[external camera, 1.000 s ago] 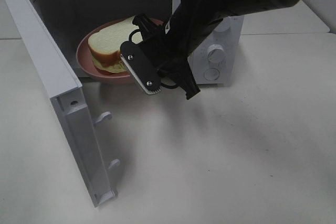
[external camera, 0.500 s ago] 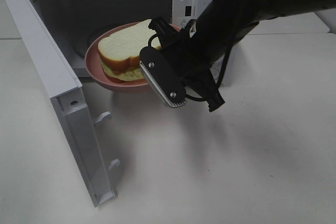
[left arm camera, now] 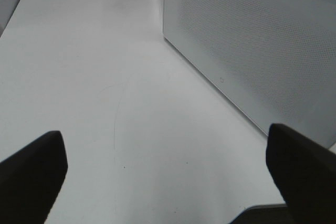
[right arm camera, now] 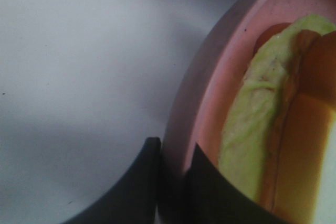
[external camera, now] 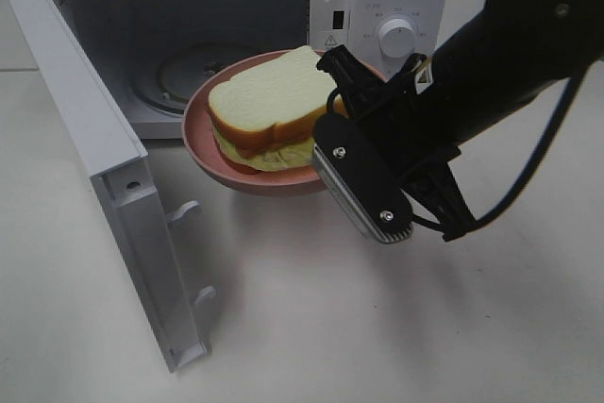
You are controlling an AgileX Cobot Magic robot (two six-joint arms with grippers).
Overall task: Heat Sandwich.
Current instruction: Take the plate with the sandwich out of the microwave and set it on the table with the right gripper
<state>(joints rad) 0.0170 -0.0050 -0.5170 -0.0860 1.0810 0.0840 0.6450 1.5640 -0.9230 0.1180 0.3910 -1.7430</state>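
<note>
Nearest to me the white worktop lies bare, and the microwave door hangs swung wide on the near left, its latch hooks pointing out over the surface. Just beyond, my right gripper has its jaws pinched narrow on the right-hand rim of the pink plate; my right wrist view shows one finger outside the rim and one inside it, with the plate wedged between. The sandwich rides on that plate, pale bread on top and yellowish-green filling bulging at the side, leaning a little but seated. What has changed over the last second: the plate was already held up at the mouth of the microwave, its near edge out past the front sill, and I have since drawn it out toward the near right, so it now hangs clear of the opening, in front of it and above the worktop. The glass turntable is uncovered again farther back. I judge that the heating part is behind me and I am on the unloading step, with setting the plate down and shutting the door to follow. My left gripper idles with its jaws spread wide, holding nothing, out beside the door's outer face.
</note>
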